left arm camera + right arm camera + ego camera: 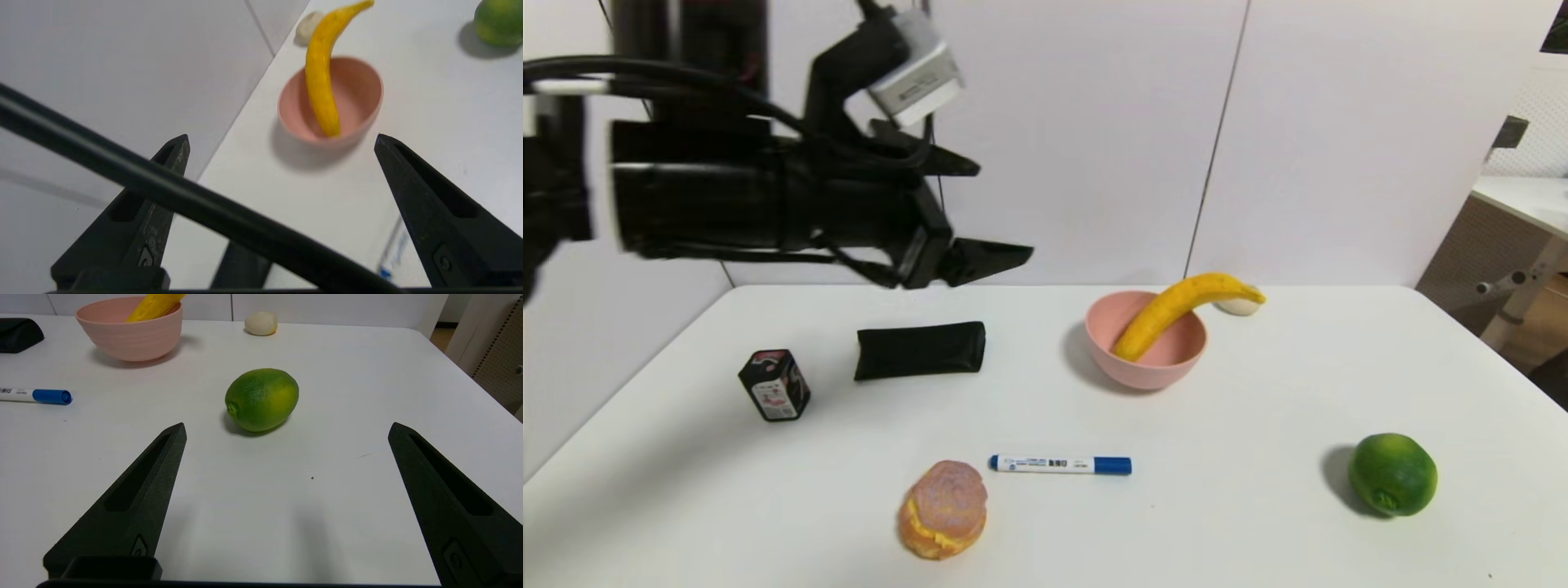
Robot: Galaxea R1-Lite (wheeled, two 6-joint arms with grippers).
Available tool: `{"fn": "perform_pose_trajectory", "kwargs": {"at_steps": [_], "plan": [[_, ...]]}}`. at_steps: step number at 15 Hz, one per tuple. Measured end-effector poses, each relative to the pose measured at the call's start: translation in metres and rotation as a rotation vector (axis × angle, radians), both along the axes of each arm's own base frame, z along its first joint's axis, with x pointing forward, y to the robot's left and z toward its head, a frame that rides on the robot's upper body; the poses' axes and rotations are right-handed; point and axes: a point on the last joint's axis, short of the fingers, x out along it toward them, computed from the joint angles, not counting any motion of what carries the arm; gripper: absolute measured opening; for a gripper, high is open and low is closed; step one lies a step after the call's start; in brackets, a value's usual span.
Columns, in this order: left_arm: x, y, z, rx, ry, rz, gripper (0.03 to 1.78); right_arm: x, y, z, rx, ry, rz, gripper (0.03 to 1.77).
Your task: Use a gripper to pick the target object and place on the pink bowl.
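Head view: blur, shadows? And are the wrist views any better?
Head view: left arm blurred, table items fairly crisp; soft shadow left of the lime. Left wrist view: marker soft, shadow under the pink bowl, dark bar across the frame. Right wrist view: lime crisp, faint dark smudges on the table between the fingers.

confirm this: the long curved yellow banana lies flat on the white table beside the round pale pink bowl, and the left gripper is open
Not beside it: the long curved yellow banana leans inside the round pale pink bowl, as the head view shows. The left gripper is indeed open.
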Motion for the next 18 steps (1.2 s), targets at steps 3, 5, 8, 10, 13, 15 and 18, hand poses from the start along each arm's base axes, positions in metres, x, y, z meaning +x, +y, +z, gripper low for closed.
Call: {"fn": "perform_pose_trajectory", "kwargs": {"at_steps": [3,5,8,10,13,15,18], "plan": [[-0.062,0.059,-0.023,-0.026,0.097,0.173,1.66,0.000,0.000,0.000,0.000,0.000,0.000,1.71],[-0.101,0.091,-0.049,-0.086,0.154,0.287,1.67,0.000,0.000,0.000,0.000,0.000,0.000,1.71],[-0.156,0.123,-0.085,-0.231,0.164,0.417,1.67,0.000,0.000,0.000,0.000,0.000,0.000,1.71],[-0.187,0.136,-0.106,-0.328,0.141,0.483,1.68,0.000,0.000,0.000,0.000,0.000,0.000,1.71],[-0.221,0.145,-0.139,-0.442,0.098,0.576,1.69,0.000,0.000,0.000,0.000,0.000,0.000,1.71],[-0.233,0.148,-0.161,-0.494,0.080,0.661,1.69,0.000,0.000,0.000,0.000,0.000,0.000,1.71],[-0.244,0.150,-0.189,-0.516,0.028,0.761,1.69,0.000,0.000,0.000,0.000,0.000,0.000,1.71]]}}
